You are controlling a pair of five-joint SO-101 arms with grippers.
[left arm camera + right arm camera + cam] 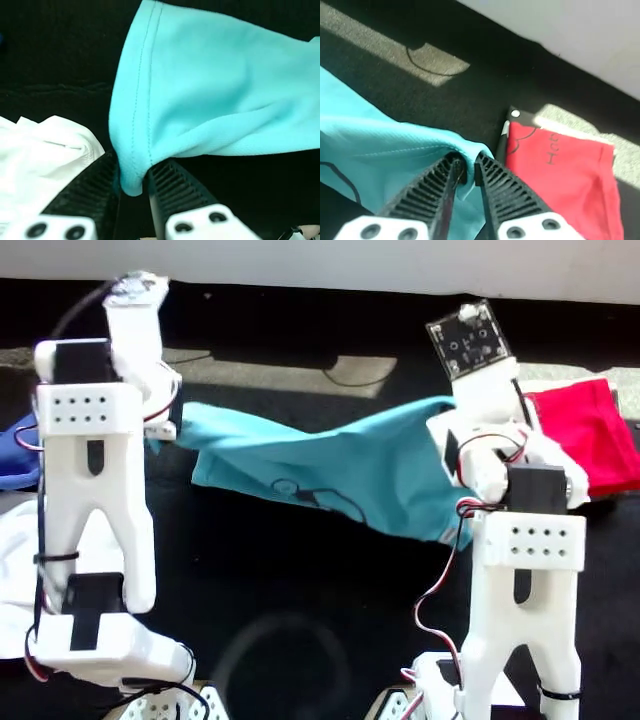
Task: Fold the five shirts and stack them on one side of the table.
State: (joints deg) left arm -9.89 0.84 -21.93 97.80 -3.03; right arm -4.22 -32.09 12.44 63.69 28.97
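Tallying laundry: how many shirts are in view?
4. The teal shirt is held by the left gripper and right gripper; a red shirt lies far right; a white shirt and a blue shirt lie at left. A fifth may be hidden.

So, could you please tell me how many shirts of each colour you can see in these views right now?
teal shirt: 1
red shirt: 1
white shirt: 1
blue cloth, cut off by the picture's edge, probably a shirt: 1
Total: 4
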